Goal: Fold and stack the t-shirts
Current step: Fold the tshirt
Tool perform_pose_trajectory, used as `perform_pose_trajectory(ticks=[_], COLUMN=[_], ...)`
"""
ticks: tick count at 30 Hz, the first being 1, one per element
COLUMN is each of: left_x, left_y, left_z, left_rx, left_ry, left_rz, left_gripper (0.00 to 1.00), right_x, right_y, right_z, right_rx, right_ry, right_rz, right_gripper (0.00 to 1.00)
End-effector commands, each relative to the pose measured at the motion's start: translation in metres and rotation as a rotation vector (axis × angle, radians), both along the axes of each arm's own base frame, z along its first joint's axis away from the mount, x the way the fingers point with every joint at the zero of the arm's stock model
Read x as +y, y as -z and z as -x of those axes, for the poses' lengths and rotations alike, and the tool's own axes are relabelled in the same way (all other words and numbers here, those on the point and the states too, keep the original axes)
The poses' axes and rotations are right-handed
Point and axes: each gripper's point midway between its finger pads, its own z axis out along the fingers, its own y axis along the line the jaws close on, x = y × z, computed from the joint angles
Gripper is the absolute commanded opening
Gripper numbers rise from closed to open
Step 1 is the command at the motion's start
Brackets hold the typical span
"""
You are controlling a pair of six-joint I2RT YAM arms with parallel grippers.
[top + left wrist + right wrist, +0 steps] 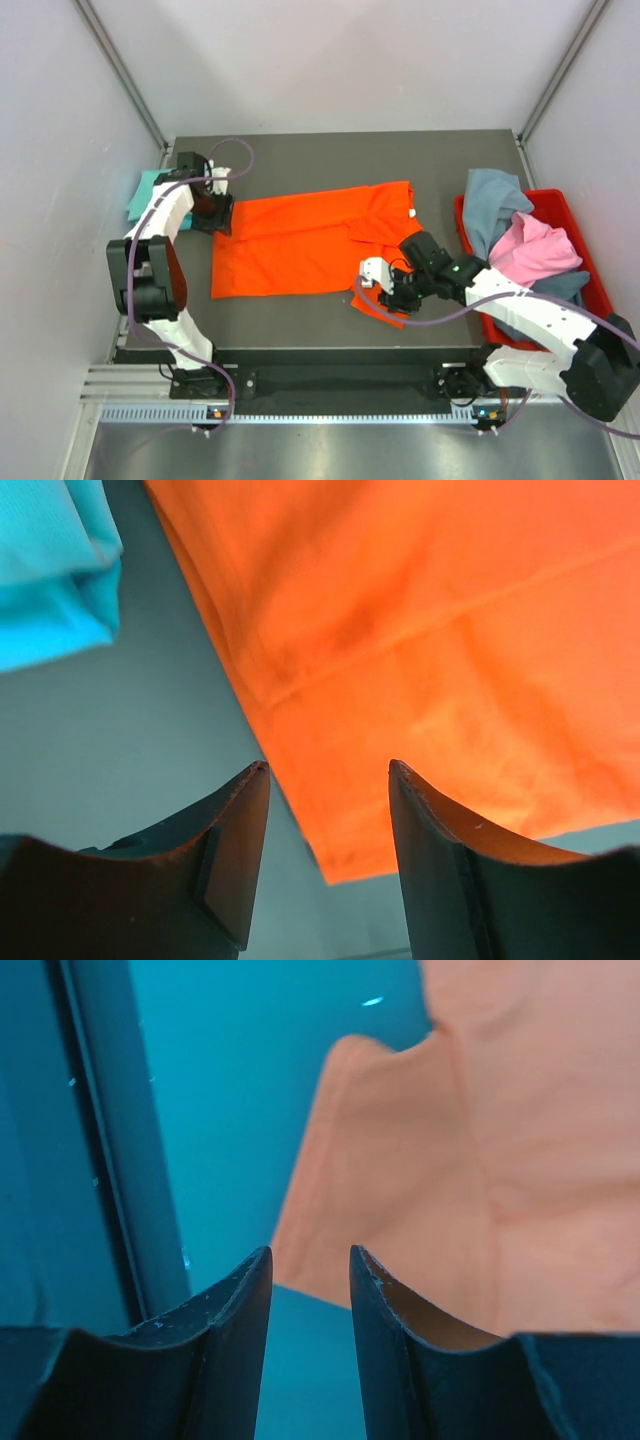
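A bright orange t-shirt (310,245) lies spread flat on the dark table, its white neck label (413,213) at the right. My left gripper (212,215) is open and empty just above the shirt's far left corner; in the left wrist view the orange corner (420,630) lies between and beyond the fingers (328,770). My right gripper (385,285) is open and empty over the shirt's near right sleeve (480,1160), its jaws (310,1252) a small way apart. A folded teal t-shirt (145,192) lies at the far left and also shows in the left wrist view (50,570).
A red plastic bin (585,255) stands at the right edge, holding a grey-blue shirt (492,205) and a pink shirt (535,250). The table's near edge (330,355) runs just in front of the right gripper. White walls enclose the table.
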Motion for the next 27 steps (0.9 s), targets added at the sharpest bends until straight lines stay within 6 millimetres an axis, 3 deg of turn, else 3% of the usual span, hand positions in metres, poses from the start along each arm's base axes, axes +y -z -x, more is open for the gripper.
perform_pose_trajectory(ticks=[1,8,13,14,15,17,18,22,24,26,27], left_x=[-0.01,-0.007,-0.003,-0.003,-0.003,-0.003,-0.003,-0.002,-0.001,0.006,0.008], left_y=[-0.016,0.007,0.0,-0.014,0.001,-0.005,0.007,0.017,0.022,0.024,0.027], left_z=[-0.032,-0.034,-0.077,-0.095,-0.101,-0.117,-0.121,-0.137,-0.144,-0.149,-0.149], left_rx=[-0.119,-0.045,-0.133,-0.173,-0.137,-0.15,-0.121,-0.117,-0.115,-0.118,-0.114], left_ry=[-0.006,-0.037,-0.066,-0.063,-0.064,-0.065,-0.063,-0.049,-0.052,-0.074,-0.075], left_rz=[0.04,0.015,0.002,0.001,0.0,-0.011,-0.017,-0.078,-0.105,-0.149,-0.161], left_gripper=[0.56,0.54,0.55,0.55,0.54,0.54,0.54,0.54,0.53,0.53,0.52], right_x=[0.007,0.007,0.007,0.01,0.011,0.015,0.017,0.022,0.023,0.023,0.01], right_y=[0.004,0.02,0.031,0.028,0.03,0.027,0.026,0.021,0.017,0.003,0.001], right_z=[0.015,0.023,0.013,0.009,0.008,0.004,0.003,-0.008,-0.02,-0.048,-0.071], right_rx=[0.022,0.05,0.026,0.018,0.028,0.028,0.027,-0.003,-0.016,-0.015,0.012], right_ry=[-0.073,-0.099,-0.092,-0.091,-0.09,-0.084,-0.085,-0.068,-0.007,0.166,0.289], right_rz=[-0.011,0.025,0.059,0.055,0.063,0.057,0.056,0.047,0.035,-0.033,-0.059], right_gripper=[0.37,0.39,0.39,0.39,0.39,0.39,0.39,0.39,0.38,0.38,0.38])
